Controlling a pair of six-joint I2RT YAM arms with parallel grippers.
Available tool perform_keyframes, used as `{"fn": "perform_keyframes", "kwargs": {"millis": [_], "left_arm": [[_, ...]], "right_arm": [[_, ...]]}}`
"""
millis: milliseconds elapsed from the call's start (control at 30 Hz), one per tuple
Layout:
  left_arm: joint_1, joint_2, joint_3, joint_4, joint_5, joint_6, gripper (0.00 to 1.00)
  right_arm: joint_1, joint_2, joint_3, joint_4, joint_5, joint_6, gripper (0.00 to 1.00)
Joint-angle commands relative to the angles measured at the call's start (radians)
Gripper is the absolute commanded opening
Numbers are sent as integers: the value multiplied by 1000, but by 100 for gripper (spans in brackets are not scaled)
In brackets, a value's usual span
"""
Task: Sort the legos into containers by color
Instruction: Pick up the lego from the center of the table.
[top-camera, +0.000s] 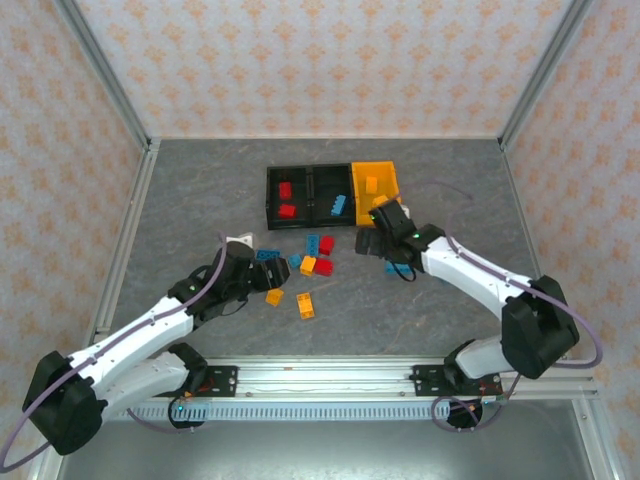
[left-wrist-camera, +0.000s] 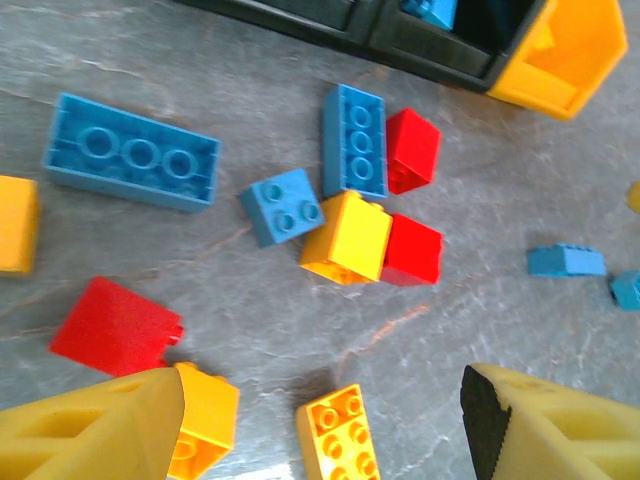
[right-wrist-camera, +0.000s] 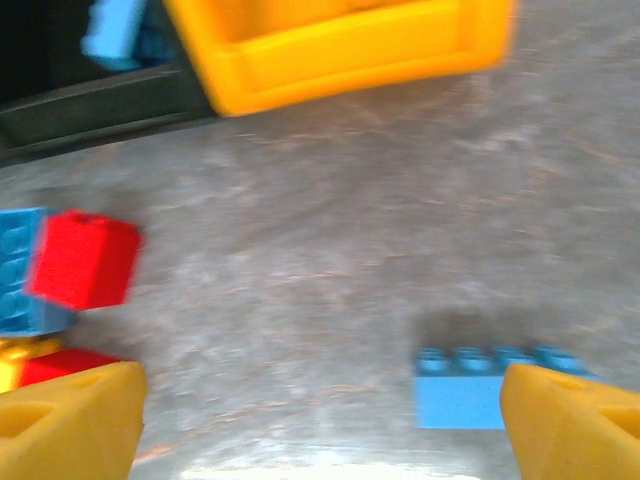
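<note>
The containers (top-camera: 330, 195) stand in a row at the back: two black bins and an orange-yellow one (right-wrist-camera: 340, 50). Red legos lie in the left bin, a blue one in the middle, two orange ones in the yellow bin. Loose legos lie in front, among them a yellow brick (left-wrist-camera: 348, 237), a red brick (left-wrist-camera: 413, 250) and a long blue brick (left-wrist-camera: 132, 152). My left gripper (left-wrist-camera: 320, 430) is open above an orange brick (left-wrist-camera: 340, 435), with a second orange brick (left-wrist-camera: 205, 420) against its left finger. My right gripper (right-wrist-camera: 320, 425) is open and holds nothing; a blue brick (right-wrist-camera: 470, 388) lies by its right finger.
Patterned walls and metal rails (top-camera: 130, 230) close the grey table on three sides. The right arm (top-camera: 470, 275) reaches across toward the yellow bin's near edge. Bare table lies left of the bins and at the front right.
</note>
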Motion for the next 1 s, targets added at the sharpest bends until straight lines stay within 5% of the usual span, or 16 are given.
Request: {"fn": "perform_keyframes", "kwargs": {"millis": [0,467,967], "left_arm": [[-21,36,2,81,26,-11,75],[-66,99,25,86,-4,-26,75],[-65,92,15,98,-7,-42,74]], "right_arm": [[-24,-26,-46,-76,91,-19,97],[-63,120,-112,28,56,-58,94],[-62,120,-59,5,-11,-85,47]]}}
